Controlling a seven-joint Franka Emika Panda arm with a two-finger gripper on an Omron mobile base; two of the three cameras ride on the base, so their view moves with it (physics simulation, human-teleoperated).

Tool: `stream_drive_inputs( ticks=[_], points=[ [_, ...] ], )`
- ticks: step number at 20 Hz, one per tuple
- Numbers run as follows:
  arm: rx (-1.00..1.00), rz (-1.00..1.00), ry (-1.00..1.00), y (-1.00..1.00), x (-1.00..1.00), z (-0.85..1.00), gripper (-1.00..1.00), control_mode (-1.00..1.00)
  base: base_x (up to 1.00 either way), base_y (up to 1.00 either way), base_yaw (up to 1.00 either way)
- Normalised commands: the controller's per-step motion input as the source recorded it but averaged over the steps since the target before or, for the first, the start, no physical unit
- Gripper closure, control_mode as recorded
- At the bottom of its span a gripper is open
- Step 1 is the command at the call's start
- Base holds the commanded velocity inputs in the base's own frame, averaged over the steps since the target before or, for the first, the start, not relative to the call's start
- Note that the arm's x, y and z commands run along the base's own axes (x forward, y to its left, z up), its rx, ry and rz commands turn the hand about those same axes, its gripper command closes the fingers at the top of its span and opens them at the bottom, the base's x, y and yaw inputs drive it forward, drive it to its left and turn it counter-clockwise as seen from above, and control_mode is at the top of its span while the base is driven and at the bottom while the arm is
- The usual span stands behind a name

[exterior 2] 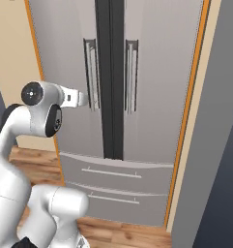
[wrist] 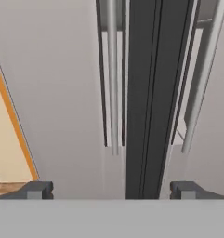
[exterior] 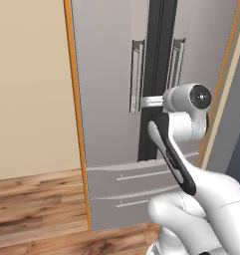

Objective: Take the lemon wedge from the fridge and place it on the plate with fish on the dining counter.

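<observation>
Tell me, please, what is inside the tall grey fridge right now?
That cannot be seen: both doors of the tall grey French-door fridge are closed, as are its two grey bottom drawers. Its interior is hidden. The open gripper faces the left silver handle.

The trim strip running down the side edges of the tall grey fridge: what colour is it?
Orange. The trim strip beside the tall grey fridge shows best in the right base view.

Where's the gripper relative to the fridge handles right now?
The gripper hangs open before the closed fridge, by the lower end of the left door handle.
</observation>
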Motion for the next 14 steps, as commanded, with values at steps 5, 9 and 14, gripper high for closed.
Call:
stream_drive_inputs(
  ticks=[5, 9, 14],
  points=[
    [0.0, 0.0, -0.09, 0.16, 0.59, 0.1, -1.0, -1.0, 0.0, 0.0, 0.0],
    [0.0, -0.07, 0.0, 0.0, 0.72, 0.02, -1.0, -1.0, 0.0, 0.0, 0.0],
    [0.0, -0.03, 0.05, 0.0, 0.99, 0.0, -1.0, -1.0, 0.0, 0.0, 0.0]
  ],
)
